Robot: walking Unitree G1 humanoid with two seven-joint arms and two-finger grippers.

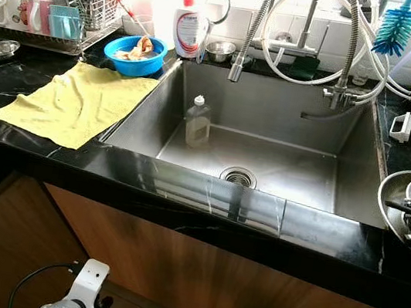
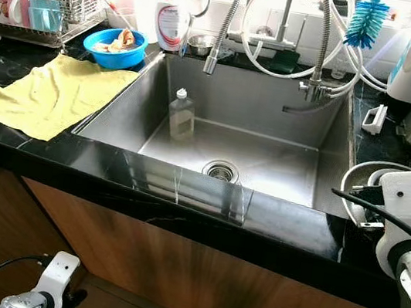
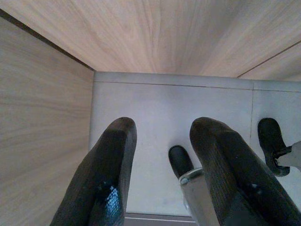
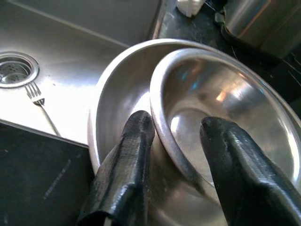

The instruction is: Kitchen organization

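Two nested steel bowls stand on the black counter right of the sink (image 1: 275,110): a larger outer bowl (image 4: 113,94) and a smaller inner bowl (image 4: 211,94). My right gripper (image 4: 178,121) is open and reaches into them, one finger on each side of the inner bowl's rim. In the left eye view the outer bowl's rim (image 1: 392,187) shows at the right edge. A fork (image 4: 37,96) lies in the sink by the drain (image 1: 239,176). My left gripper (image 3: 162,129) hangs open and empty low in front of the wooden cabinet, its wrist (image 1: 81,298) below the counter.
A clear bottle (image 1: 197,121) stands in the sink. A yellow cloth (image 1: 73,102) lies on the left counter, with a blue bowl (image 1: 133,55), a soap bottle (image 1: 187,30) and a dish rack (image 1: 48,12) behind it. A spring faucet (image 1: 248,36) overhangs the sink.
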